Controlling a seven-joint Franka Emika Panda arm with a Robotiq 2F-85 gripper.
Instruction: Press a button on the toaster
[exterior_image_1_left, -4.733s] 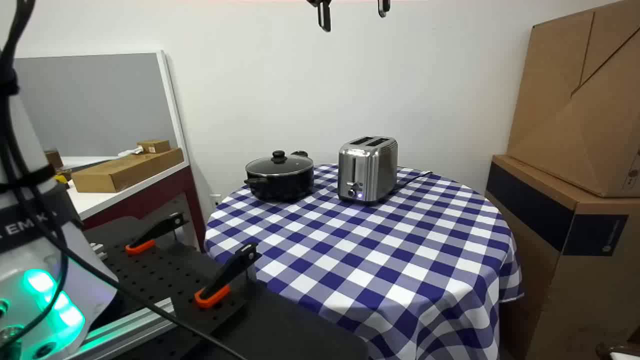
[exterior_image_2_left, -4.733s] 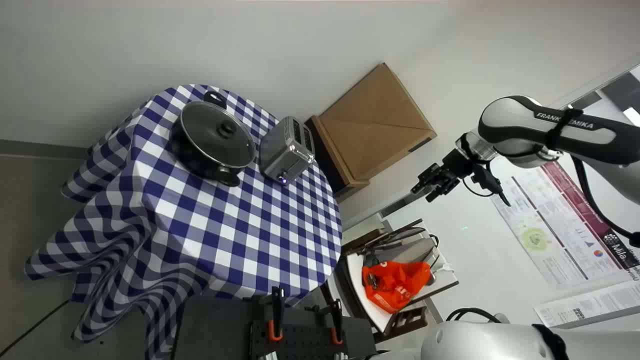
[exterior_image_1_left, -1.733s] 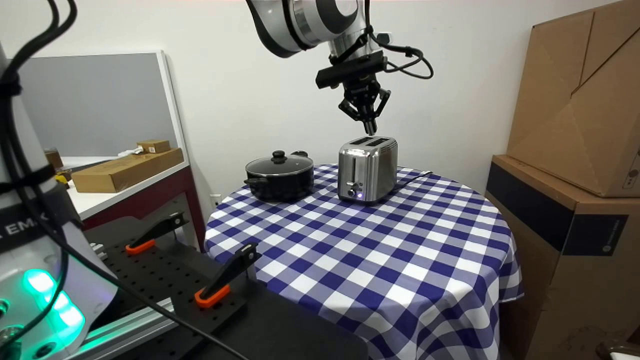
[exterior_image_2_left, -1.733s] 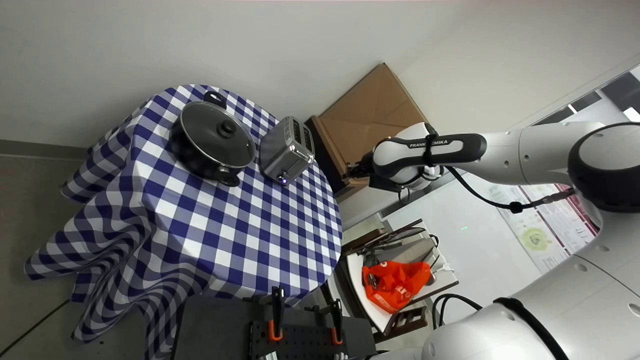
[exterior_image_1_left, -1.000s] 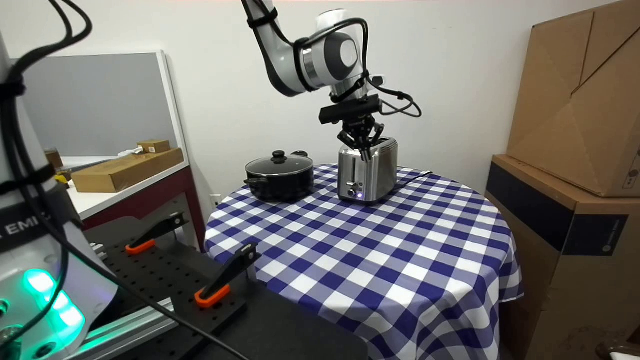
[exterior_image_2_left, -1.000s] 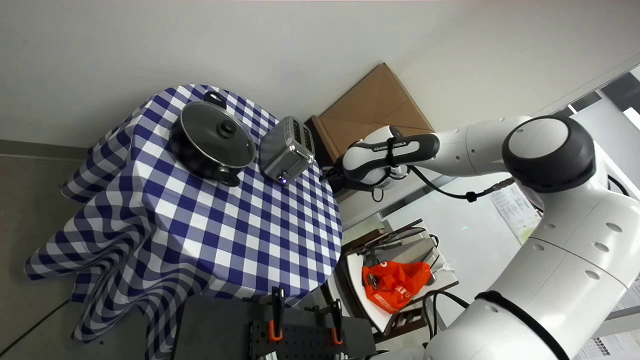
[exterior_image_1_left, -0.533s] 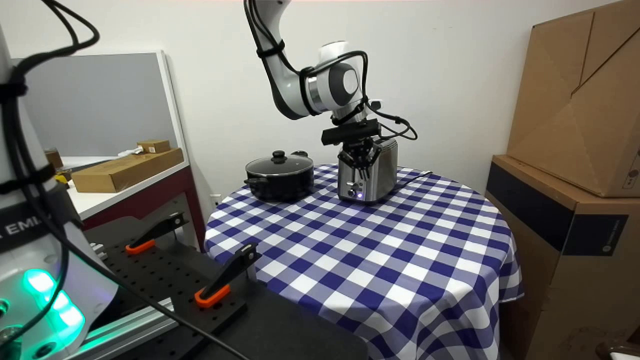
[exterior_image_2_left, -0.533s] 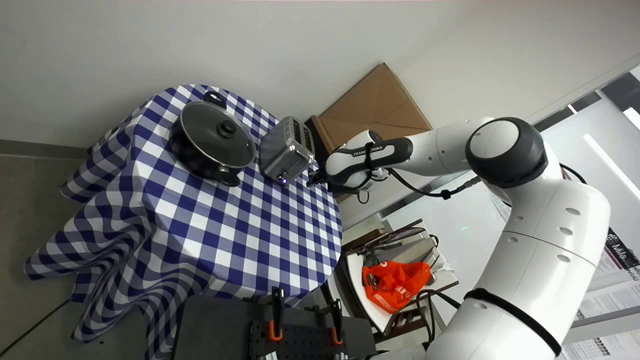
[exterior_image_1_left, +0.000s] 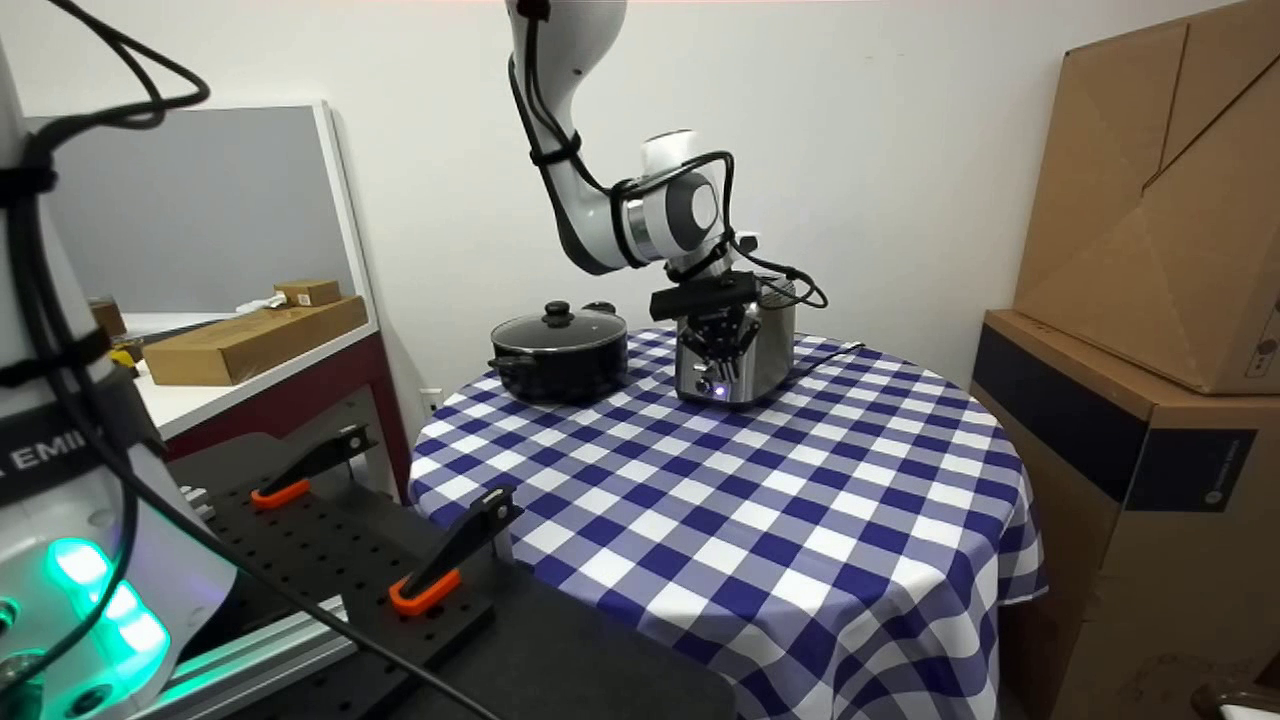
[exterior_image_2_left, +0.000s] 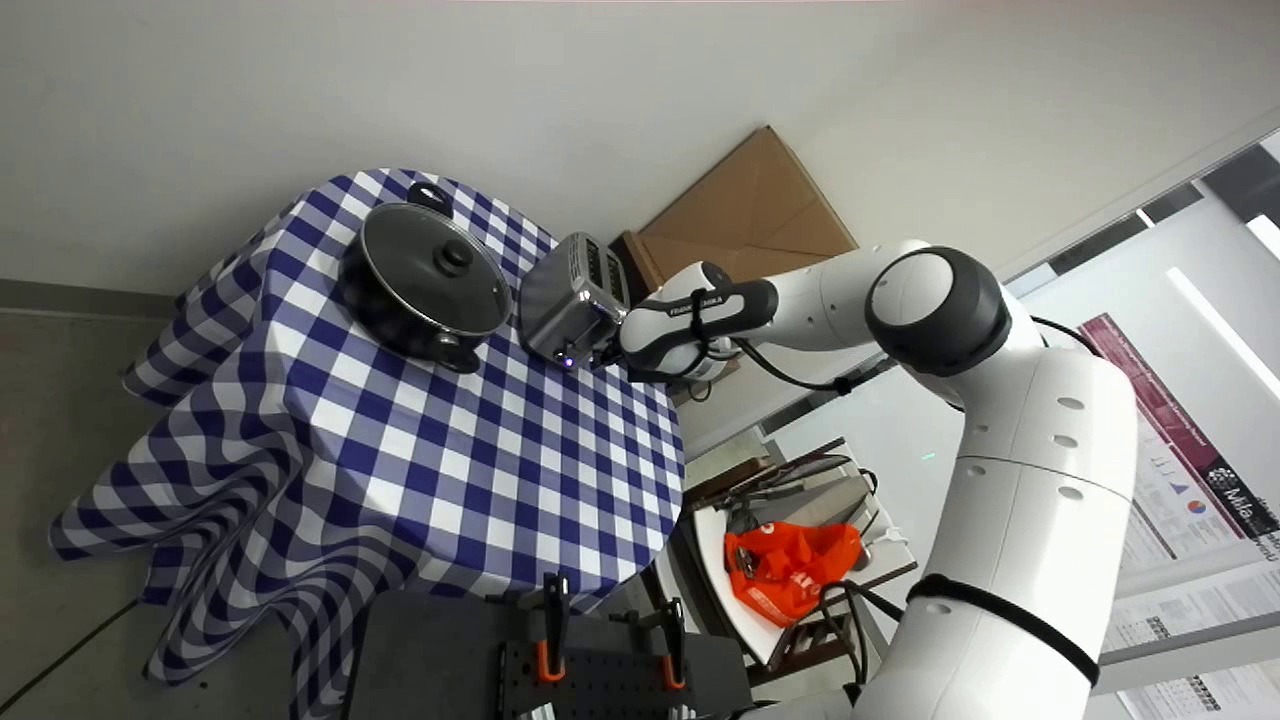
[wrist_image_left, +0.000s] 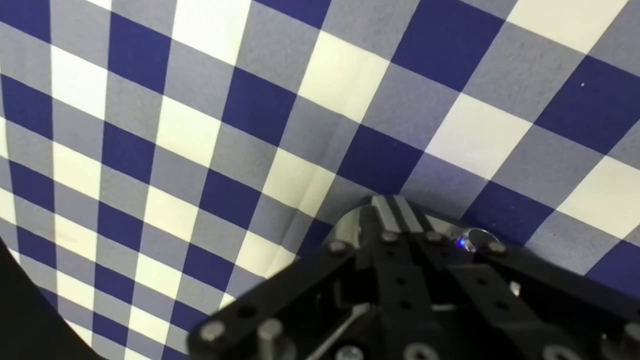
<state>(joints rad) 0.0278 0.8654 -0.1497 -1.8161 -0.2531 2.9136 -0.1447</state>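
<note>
The silver toaster (exterior_image_1_left: 777, 350) stands on the checked cloth, its control side partly hidden behind my gripper (exterior_image_1_left: 729, 374). Low on that side are a dark knob (exterior_image_1_left: 704, 385) and a small violet-blue light (exterior_image_1_left: 720, 391). In the wrist view my gripper (wrist_image_left: 392, 199) is shut, its grey-striped fingers side by side with nothing between them. Beyond them shows a strip of toaster (wrist_image_left: 348, 224), with the chrome-ringed knob (wrist_image_left: 482, 237) to their right. An exterior view has the tips right beside the toaster (exterior_image_2_left: 562, 300), near the light; whether they touch it I cannot tell.
A black lidded pot (exterior_image_1_left: 560, 370) sits beside the toaster on the round table (exterior_image_1_left: 740, 540). The toaster's cord (exterior_image_1_left: 835, 352) trails off behind it. Cardboard boxes (exterior_image_1_left: 1130, 260) are stacked past the table, and orange-tipped clamps (exterior_image_1_left: 440, 555) stand on the black bench.
From high above, my arm has come down to the toaster's control side, sinking further over the last second. The fingers, apart several seconds ago, are now together. Toaster and pot stay put.
</note>
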